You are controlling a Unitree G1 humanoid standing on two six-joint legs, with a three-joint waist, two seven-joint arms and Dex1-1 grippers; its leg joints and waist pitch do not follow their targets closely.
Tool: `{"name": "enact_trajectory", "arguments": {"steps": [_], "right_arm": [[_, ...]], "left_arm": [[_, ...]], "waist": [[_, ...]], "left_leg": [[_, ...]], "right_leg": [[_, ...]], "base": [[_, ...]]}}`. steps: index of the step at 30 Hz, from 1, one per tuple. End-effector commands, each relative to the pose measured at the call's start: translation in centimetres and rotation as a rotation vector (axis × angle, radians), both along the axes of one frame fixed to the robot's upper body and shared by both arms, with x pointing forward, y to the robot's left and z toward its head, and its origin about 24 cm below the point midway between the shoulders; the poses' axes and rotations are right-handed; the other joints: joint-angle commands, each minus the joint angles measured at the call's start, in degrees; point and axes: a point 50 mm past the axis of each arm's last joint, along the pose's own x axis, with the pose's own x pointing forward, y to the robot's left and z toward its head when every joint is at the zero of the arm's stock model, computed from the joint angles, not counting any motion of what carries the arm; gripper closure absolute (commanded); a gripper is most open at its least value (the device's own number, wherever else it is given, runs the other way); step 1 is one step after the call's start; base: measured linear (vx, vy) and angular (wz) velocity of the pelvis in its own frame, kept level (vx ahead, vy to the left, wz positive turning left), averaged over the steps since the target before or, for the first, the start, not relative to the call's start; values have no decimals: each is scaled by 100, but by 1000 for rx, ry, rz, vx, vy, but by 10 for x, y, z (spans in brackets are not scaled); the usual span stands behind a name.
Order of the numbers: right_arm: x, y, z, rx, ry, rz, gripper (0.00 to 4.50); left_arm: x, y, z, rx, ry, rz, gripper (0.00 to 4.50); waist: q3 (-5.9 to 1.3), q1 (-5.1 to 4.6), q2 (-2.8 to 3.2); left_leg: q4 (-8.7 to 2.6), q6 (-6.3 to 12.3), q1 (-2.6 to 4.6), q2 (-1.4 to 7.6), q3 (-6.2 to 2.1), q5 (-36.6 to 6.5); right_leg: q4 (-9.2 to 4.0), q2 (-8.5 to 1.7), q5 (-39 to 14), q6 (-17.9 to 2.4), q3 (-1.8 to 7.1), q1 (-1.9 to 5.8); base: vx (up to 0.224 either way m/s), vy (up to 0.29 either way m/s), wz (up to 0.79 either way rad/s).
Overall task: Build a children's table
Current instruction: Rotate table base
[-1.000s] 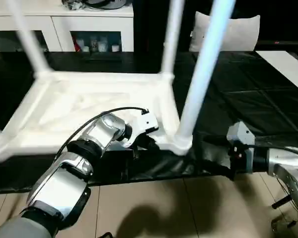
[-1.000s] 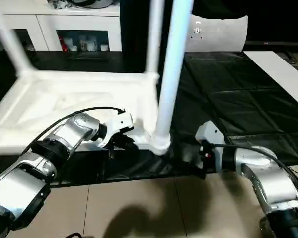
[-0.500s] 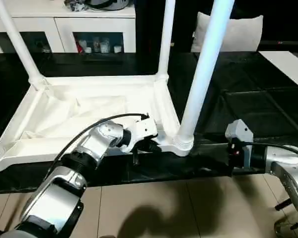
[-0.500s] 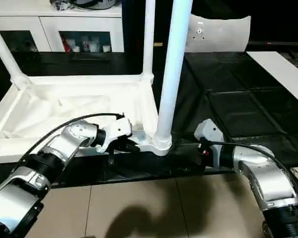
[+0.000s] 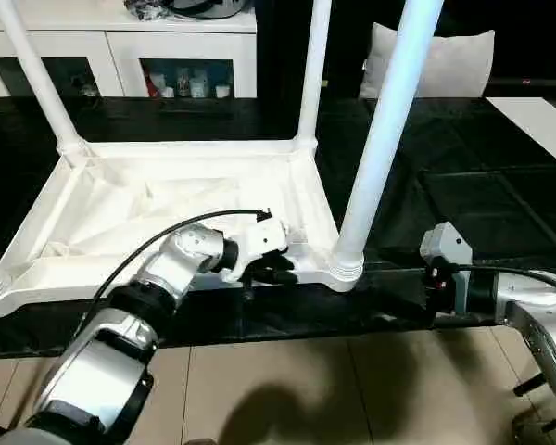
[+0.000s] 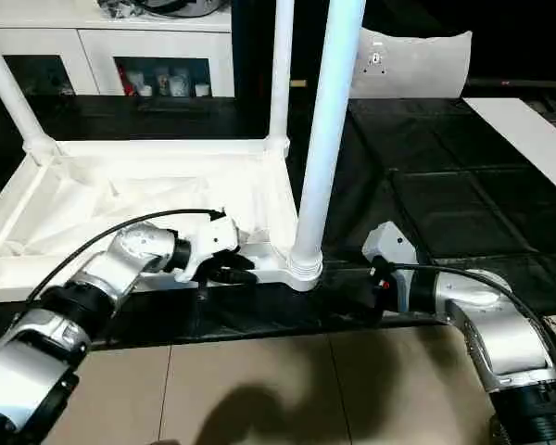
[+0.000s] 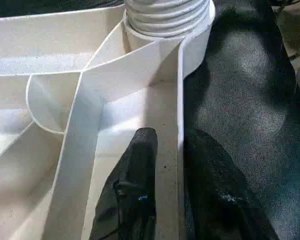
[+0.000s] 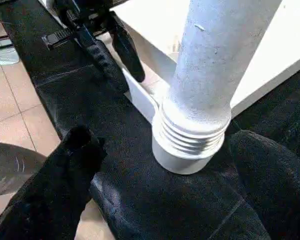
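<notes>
The children's table lies upside down on a black mat: a white ribbed tabletop (image 5: 167, 199) with legs standing in its corner sockets. The near right leg (image 5: 385, 130) rises from a threaded socket (image 8: 190, 135). More legs stand at the far left (image 5: 37, 79) and far right (image 5: 312, 69). My left gripper (image 7: 172, 135) straddles the near rim (image 7: 180, 100) close to that socket, one finger inside and one outside, open with a gap to the wall. My right gripper (image 8: 165, 137) is open wide, its fingers (image 8: 70, 160) standing to the right of the socket with a gap.
A white cabinet with glass doors (image 5: 120, 56) stands behind the mat. A white cushion (image 5: 445, 60) leans at the back right. A white board (image 5: 537, 120) lies at the far right. The mat's front edge (image 5: 287, 320) meets a tiled floor (image 5: 287, 389).
The camera has hardly shifted, so the whole picture is nearly the same. My left gripper's fingers have come apart around the near rim. The right gripper stays wide open by the socket.
</notes>
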Motion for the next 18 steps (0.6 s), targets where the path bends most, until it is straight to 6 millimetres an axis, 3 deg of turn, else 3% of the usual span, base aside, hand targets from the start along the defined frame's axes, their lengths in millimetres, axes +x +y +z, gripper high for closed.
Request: {"name": "enact_trajectory", "arguments": {"steps": [1,7,15,18], "right_arm": [[0,1,5,13,-15,9,0],[3,2,8,54,-18,-6,0],[9,-2,13,91,-10,-3,0],[12,-2,10,79,-6,31,28]], "left_arm": [[0,10,-4,31,18,21,388],[-2,12,-5,3,42,3,444],[-10,12,-6,-27,65,-72,444],[-16,10,-4,-34,77,-142,450]], "waist": [[-344,38,-74],[-337,37,-92],[-343,22,-89],[-347,21,-102]], "left_leg": [[-368,415,-57,59,54,-647],[-375,393,-46,64,59,-731],[-373,406,-58,66,57,-622],[-368,441,-51,77,73,-584]], "right_leg": [[-478,-335,-739,-1133,239,381],[-498,-340,-977,-1087,243,366],[-467,-349,-801,-1149,242,376],[-459,-354,-705,-1227,247,361]], "base": [[0,0,0],[0,0,0],[0,0,0],[0,0,0]]}}
